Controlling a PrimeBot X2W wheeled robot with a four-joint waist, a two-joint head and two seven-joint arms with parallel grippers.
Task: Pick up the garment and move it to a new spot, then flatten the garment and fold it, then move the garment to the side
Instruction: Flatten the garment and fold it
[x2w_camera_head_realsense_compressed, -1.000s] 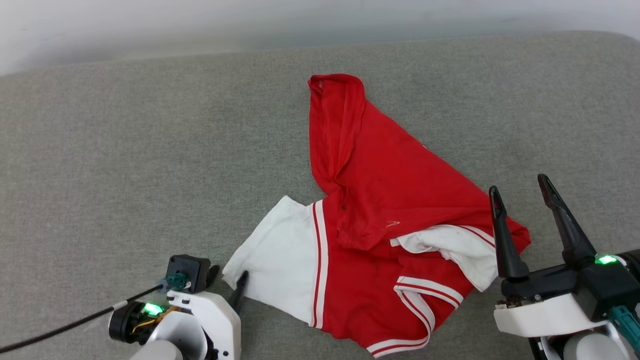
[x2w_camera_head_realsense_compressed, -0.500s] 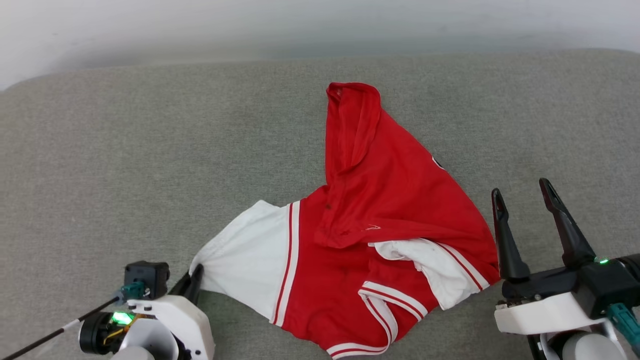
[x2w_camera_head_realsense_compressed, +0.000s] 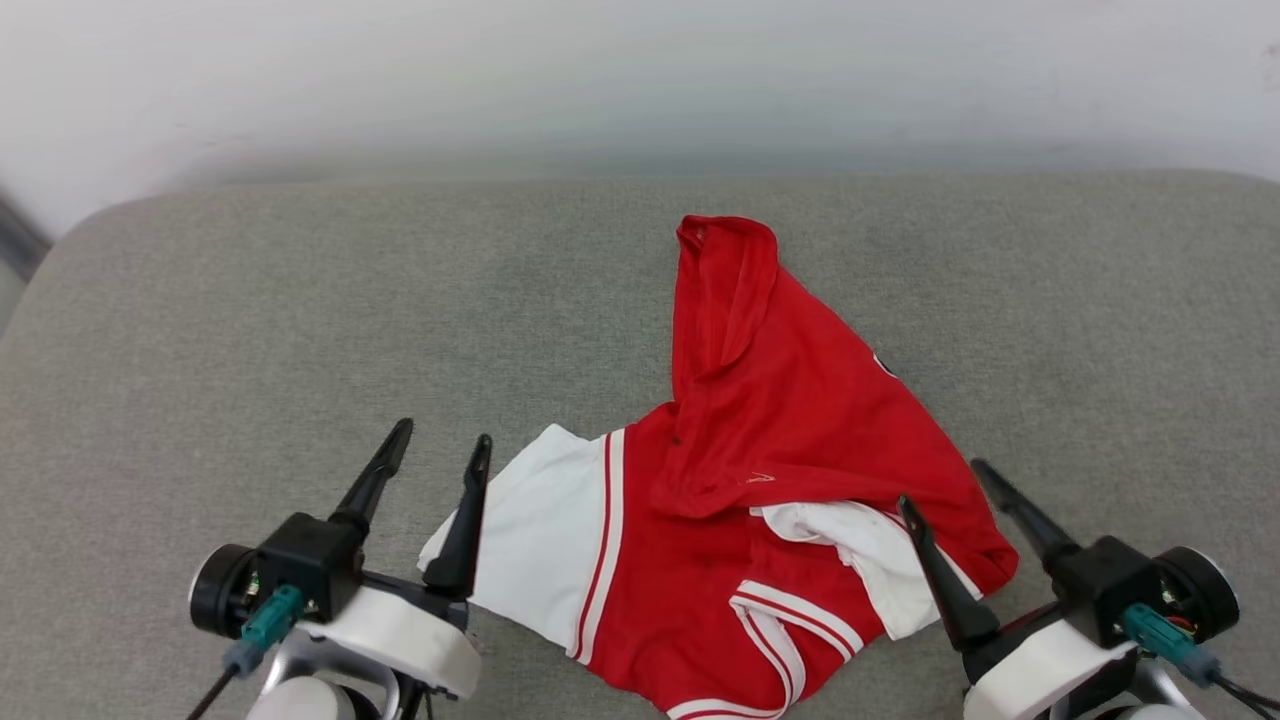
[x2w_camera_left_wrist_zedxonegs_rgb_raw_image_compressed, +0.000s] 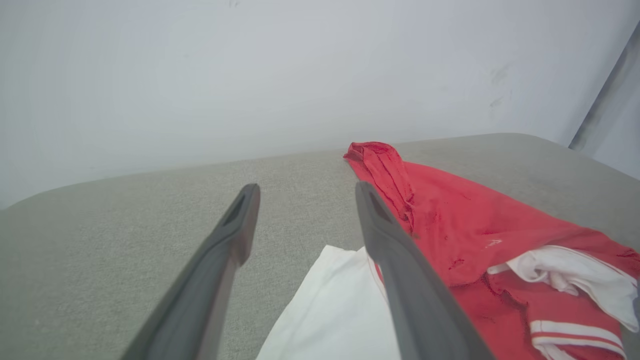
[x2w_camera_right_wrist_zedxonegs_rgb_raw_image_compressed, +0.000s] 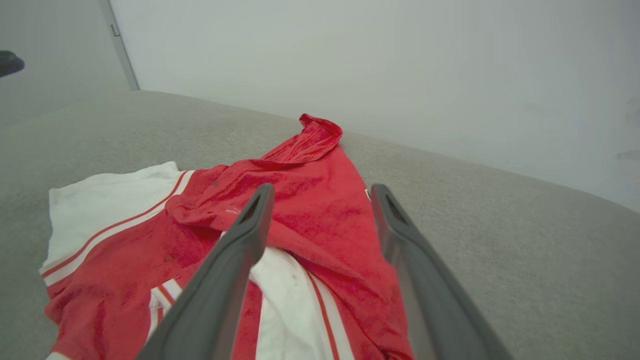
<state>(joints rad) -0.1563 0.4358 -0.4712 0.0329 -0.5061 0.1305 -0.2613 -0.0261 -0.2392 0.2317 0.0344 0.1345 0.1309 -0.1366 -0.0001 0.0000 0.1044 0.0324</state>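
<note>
Since half a second ago the left gripper (x2w_camera_head_realsense_compressed: 442, 435) has let go of the white sleeve (x2w_camera_head_realsense_compressed: 540, 530) and risen. Its fingers are now spread just beside that sleeve's edge. The right gripper (x2w_camera_head_realsense_compressed: 943, 485) has swung in over the shirt's near right corner, and the head camera has shifted too. The shirt (x2w_camera_head_realsense_compressed: 780, 420) lies crumpled on the grey cushion (x2w_camera_head_realsense_compressed: 300, 320), right of centre. Its red body is folded over on a slant, and a second sleeve (x2w_camera_head_realsense_compressed: 860, 545) is half tucked under that flap.

From the left wrist, the left gripper (x2w_camera_left_wrist_zedxonegs_rgb_raw_image_compressed: 306, 187) holds nothing, fingers wide apart. One finger lies above the sleeve (x2w_camera_left_wrist_zedxonegs_rgb_raw_image_compressed: 340, 310), the other over bare cushion. The shirt (x2w_camera_left_wrist_zedxonegs_rgb_raw_image_compressed: 475, 220) spreads away to the right.

From the right wrist, the right gripper (x2w_camera_right_wrist_zedxonegs_rgb_raw_image_compressed: 321, 189) is likewise spread and empty, hanging over the shirt (x2w_camera_right_wrist_zedxonegs_rgb_raw_image_compressed: 310, 200) with the tucked sleeve (x2w_camera_right_wrist_zedxonegs_rgb_raw_image_compressed: 285, 280) between its fingers.

The shirt looks moved but not yet flattened. That step probably goes best if each gripper pinches one outer layer only: the left the sleeve's free edge, the right the red flap rather than the sleeve beneath. Both would then draw apart low over the cushion so the fold opens without bunching.
</note>
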